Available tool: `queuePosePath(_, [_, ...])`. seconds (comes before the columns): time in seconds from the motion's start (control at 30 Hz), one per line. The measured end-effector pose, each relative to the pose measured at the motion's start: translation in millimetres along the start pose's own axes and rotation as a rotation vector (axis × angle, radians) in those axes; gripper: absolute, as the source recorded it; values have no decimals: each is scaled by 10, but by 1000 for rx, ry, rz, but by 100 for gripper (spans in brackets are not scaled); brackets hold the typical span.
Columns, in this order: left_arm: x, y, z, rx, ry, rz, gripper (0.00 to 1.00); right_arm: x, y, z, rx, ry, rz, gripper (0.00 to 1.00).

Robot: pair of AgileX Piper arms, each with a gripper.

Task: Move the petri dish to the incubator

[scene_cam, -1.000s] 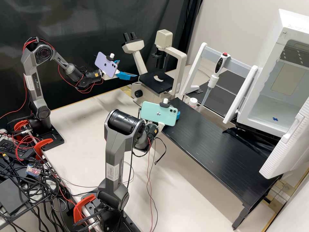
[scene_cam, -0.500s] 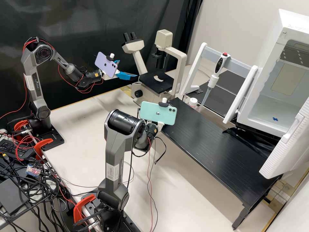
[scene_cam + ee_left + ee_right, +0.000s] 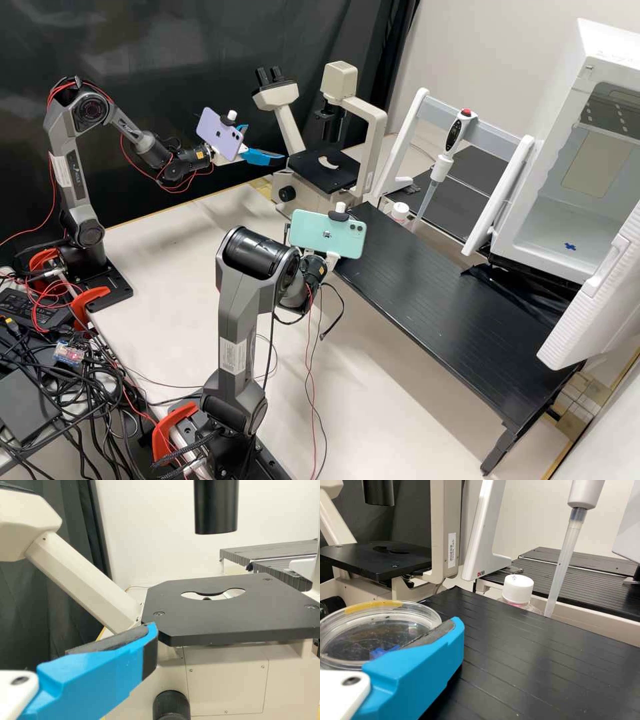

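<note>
The bench [image 3: 453, 320] spreads below your right end effector [image 3: 415, 639]; the open incubator [image 3: 560, 230] stands well apart, ahead and to its right. Your left end effector [image 3: 265, 141] is spread and empty, beside the microscope [image 3: 377, 150]. Your right seems closed around the petri dish [image 3: 365, 642]: squeeze gently, carry it level, and clear the pipette [image 3: 563, 562] ahead.

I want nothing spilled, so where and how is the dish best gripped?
Probably by opposite parts of the dish's low side wall, coming in level from the side: it is round, shallow and roughly level, with a broad flat top better left unpressed.
</note>
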Motion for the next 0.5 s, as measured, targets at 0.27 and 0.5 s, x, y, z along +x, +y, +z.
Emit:
queuePosePath(0.27, [0,0,0,0,0,0,100,-55,68,-53,-3,-6,0,0])
queuePosePath(0.5, [0,0,0,0,0,0,100,-198,235,28,29,-23,30,0])
